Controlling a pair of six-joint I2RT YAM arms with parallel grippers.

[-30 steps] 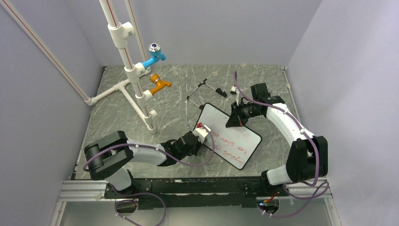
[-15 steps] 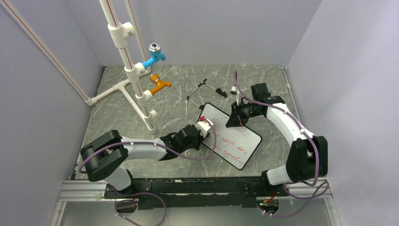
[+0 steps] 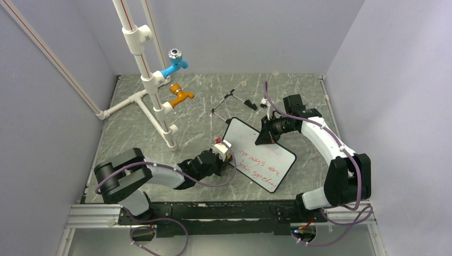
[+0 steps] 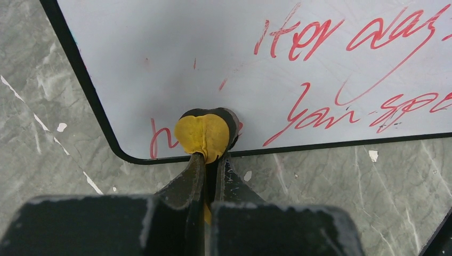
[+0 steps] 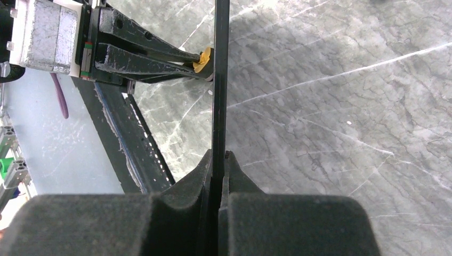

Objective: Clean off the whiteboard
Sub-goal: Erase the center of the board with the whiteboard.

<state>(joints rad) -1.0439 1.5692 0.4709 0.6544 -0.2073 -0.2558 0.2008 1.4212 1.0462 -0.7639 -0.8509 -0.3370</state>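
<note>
Left wrist view: the left gripper, jaws drawn narrow, pinches a yellow-black eraser block and presses it onto the whiteboard at the board's 6 o'clock rim, near a rounded corner. The tight pinch presumably stops the pad twisting under rubbing load. Red handwriting fills the face from approx. 1 to 4 o'clock of the eraser, and a short red stroke sits at its 8 o'clock. The patch toward 11 o'clock reads nearly clean w/ faint specks.

Right wrist view: the right gripper is clamped on the board's thin black frame, seen edge-on. This grip likely braces the board against the push on its written face.

Top external view: the board sits centre-right on the marbled tabletop, betw. both arms; exact tilt unclear. A wire easel lies apart at the board's 11 o'clock.

Judgement: erasing is at an early stage, w/ most text not yet wiped.
</note>
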